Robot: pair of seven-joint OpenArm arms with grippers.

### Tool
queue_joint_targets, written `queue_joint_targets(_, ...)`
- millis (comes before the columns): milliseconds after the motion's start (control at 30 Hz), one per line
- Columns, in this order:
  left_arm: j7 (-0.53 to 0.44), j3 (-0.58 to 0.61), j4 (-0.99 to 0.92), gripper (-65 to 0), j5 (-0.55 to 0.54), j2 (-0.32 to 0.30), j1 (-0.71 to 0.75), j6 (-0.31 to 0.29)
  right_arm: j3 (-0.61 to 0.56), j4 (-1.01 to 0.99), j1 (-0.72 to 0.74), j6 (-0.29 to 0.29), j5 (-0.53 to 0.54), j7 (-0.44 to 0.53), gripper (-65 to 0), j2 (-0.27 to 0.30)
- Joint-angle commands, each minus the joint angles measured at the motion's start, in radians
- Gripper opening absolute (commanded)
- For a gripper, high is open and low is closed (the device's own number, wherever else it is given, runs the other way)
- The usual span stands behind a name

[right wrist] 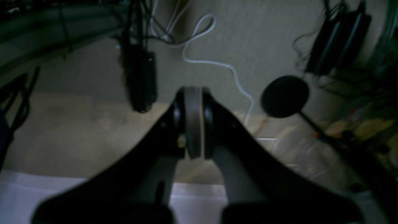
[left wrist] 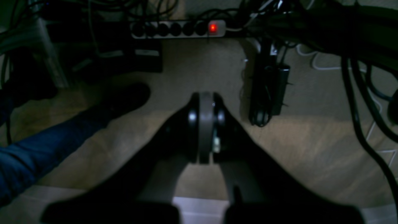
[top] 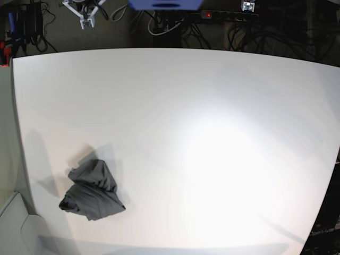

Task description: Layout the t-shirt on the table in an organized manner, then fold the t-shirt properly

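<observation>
Shirt (top: 90, 190) lies crumpled on the tabletop (top: 202, 133), well apart from my left fingers (left wrist: 205, 124) and right fingers (right wrist: 192, 121), both clenched empty. Layout not begun; next I must reach it.

Each wrist view shows a black pincer, the left pincer (left wrist: 205, 124) and the right pincer (right wrist: 193, 123), with broad curved black fingers, pale grey pads pressed together, and round fasteners beside them
</observation>
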Motion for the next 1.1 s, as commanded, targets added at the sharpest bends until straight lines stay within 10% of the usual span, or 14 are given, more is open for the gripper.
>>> queue_joint_targets(0, -0.013, -0.002, 0.026, -64.9, 0.002, -0.007, 0.021, 0.003, 0.007, 0.034, -0.011, -0.003, -0.002, -0.006, -65.0, 0.020)
queue_joint_targets(733, -0.008, -0.028, 0.422, -64.9, -0.002, -0.103, 0.187, 0.003, 0.272, 0.479, -0.208, 0.281, 0.000, -0.015, -65.0, -0.144)
queue_joint_targets(1067, -0.006, -0.100, 0.531, -64.9, -0.002, -0.103, 0.228, -0.001, 0.261, 0.576, -0.251, 0.290, -0.003, -0.043, -65.0, -0.174)
